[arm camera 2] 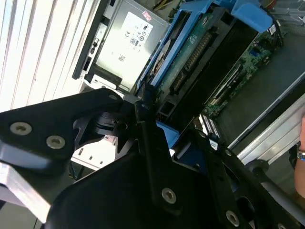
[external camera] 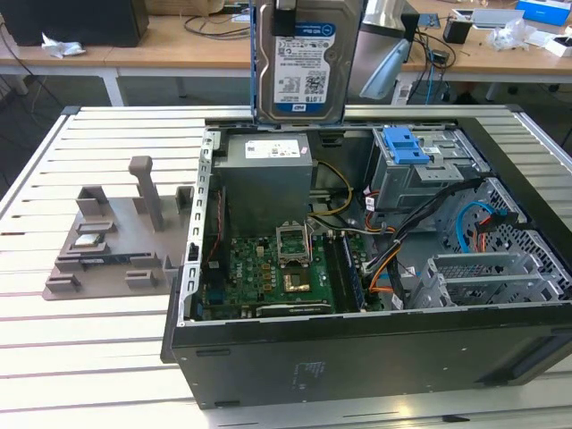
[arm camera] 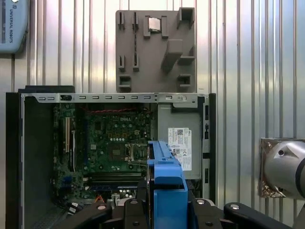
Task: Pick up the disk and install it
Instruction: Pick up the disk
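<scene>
We see the gripper point(arm camera: 167, 202) clamped on the disk point(external camera: 299, 63), its black fingers point(arm camera: 136, 205) pressing on either side of the blue carrier frame. The disk hangs in the air, lifted clear of everything, standing on edge. In the exterior view its white-and-blue label faces the camera. In the second wrist view we see the disk's other face point(arm camera 2: 190, 52), a green circuit board bordered by the blue frame.

Below the disk lies an open computer case point(external camera: 357, 357), on its side with the inside exposed. In the exterior view the disk's lower edge sits above the grey power supply point(external camera: 265, 179) at the far side of the case. Nearer the camera from the power supply is the green motherboard point(external camera: 268, 268). Toward the exterior view's right stands a metal drive cage point(external camera: 420, 174) topped by a blue plastic latch point(external camera: 404, 143), with bundles of coloured cables point(external camera: 393, 259) running beside it.

The case rests on a pale slatted desk point(external camera: 89, 357). On the exterior view's left, just beside the case, lies a grey fixture plate point(external camera: 107, 241) with raised blocks and posts; a small square silver chip point(external camera: 87, 239) sits in one of its pockets.
</scene>
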